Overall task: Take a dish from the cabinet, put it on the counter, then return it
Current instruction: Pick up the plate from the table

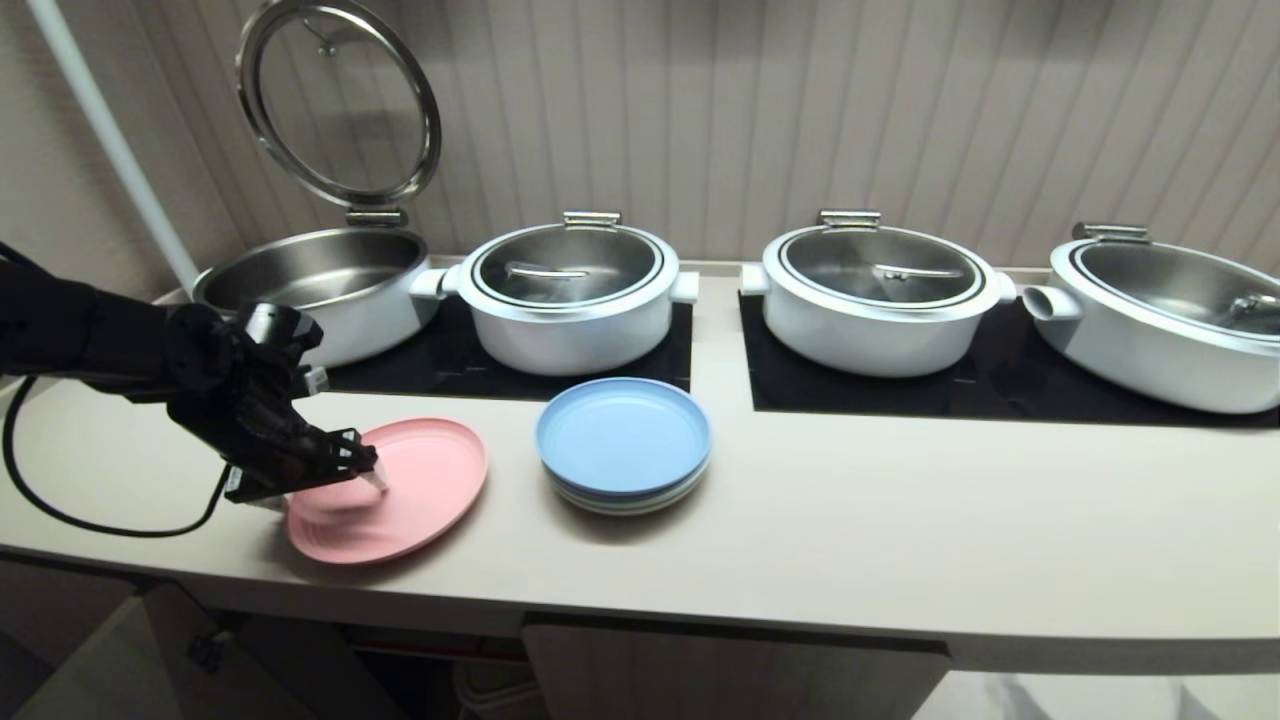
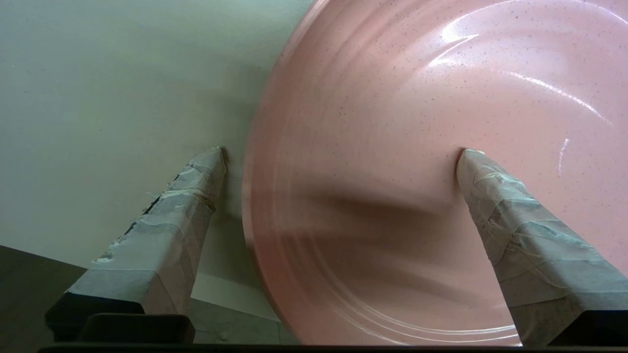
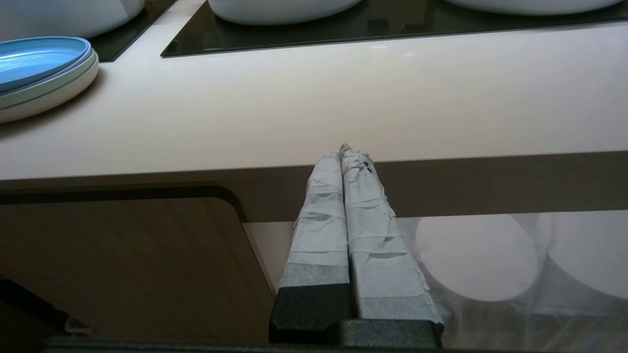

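Note:
The pink dish (image 1: 420,480) lies on the cream counter (image 1: 850,520), left of centre and close to its front edge. My left gripper (image 1: 330,490) is open and straddles the dish's left rim. In the left wrist view, one taped finger (image 2: 515,220) is over the inside of the dish (image 2: 392,122). The other finger (image 2: 171,215) is outside the rim, over the bare counter (image 2: 98,98). My right gripper (image 3: 346,147) is shut on nothing, parked below the counter's front edge (image 3: 343,108), in front of the cabinet (image 3: 122,255).
A stack of plates topped by a blue one (image 1: 622,440) sits just right of the dish. Several white pots stand on black cooktop panels (image 1: 1000,390) behind, the leftmost (image 1: 310,280) with its lid up. A black cable (image 1: 60,500) loops over the counter's left end.

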Tool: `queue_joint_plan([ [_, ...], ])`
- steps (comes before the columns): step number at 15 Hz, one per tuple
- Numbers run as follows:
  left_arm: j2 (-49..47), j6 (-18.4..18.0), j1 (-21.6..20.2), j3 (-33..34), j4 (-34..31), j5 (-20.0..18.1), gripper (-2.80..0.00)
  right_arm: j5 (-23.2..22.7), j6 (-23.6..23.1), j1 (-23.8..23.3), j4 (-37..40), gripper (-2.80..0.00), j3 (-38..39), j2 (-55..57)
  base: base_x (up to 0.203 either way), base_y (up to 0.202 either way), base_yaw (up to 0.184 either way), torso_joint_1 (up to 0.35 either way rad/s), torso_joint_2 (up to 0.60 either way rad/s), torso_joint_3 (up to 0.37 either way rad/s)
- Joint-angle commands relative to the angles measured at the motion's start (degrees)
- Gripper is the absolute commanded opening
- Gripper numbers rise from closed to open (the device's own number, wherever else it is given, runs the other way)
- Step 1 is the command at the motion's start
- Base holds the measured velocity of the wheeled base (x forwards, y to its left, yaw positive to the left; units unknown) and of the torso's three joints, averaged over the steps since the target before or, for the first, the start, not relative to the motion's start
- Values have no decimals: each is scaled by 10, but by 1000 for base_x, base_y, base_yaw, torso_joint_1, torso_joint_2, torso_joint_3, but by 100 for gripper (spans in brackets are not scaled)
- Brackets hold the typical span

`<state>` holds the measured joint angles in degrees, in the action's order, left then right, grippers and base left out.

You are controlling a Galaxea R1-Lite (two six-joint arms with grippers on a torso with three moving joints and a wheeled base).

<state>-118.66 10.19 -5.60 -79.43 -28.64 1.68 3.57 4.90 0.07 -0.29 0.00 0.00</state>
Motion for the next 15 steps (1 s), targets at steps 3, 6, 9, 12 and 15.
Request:
queue_joint_plan([
  [3, -10, 1, 0, 1, -3, 1, 0, 0, 0, 0, -1, -280, 0, 0, 0, 0, 0, 0, 0, 0],
  [6, -13, 1, -4, -4, 1, 3, 0, 0, 0, 0, 0, -280, 0, 0, 0, 0, 0, 0, 0, 0],
  [9, -14, 1, -13, -11, 8, 2, 0, 0, 0, 0, -1, -280, 0, 0, 0, 0, 0, 0, 0, 0],
  [12, -17, 3, -22, -19, 8, 1, 0, 0, 0, 0, -1, -280, 0, 0, 0, 0, 0, 0, 0, 0],
  [15, -18, 4, -24, -18, 8, 0, 0, 0, 0, 0, -1, -280, -1, 0, 0, 0, 0, 0, 0, 0],
])
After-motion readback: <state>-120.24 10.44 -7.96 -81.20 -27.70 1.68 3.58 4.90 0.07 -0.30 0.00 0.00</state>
